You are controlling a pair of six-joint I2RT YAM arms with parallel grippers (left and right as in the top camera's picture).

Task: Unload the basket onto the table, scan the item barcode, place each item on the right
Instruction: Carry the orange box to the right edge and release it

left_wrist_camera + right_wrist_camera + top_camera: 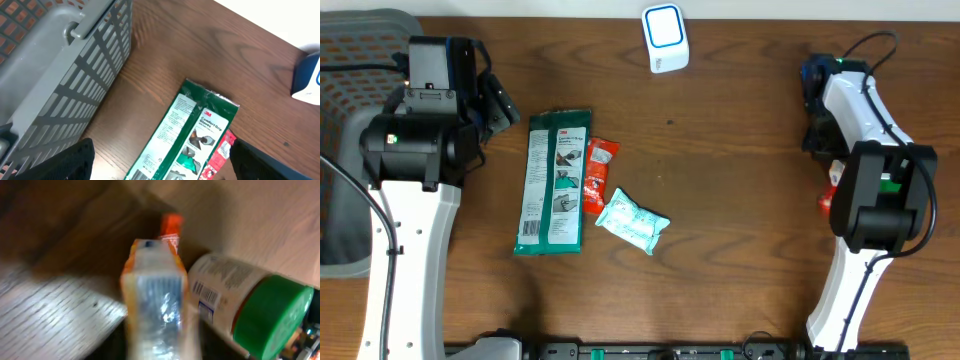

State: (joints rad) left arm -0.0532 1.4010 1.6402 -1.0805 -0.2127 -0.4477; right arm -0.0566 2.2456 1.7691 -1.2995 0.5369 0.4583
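Fingers [75, 162] of your left gripper [167, 162] stand wide apart, holding nothing, beside the green pack [185, 125]. You cannot tell if your right gripper [832, 178] grips the blurry orange packet [155, 290] by the table's [740, 200] right edge. It sits beside a bottle [235, 305].

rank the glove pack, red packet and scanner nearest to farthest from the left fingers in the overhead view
1. glove pack, beside the left fingers
2. red packet, on the pack's other side
3. scanner, at the table's far edge
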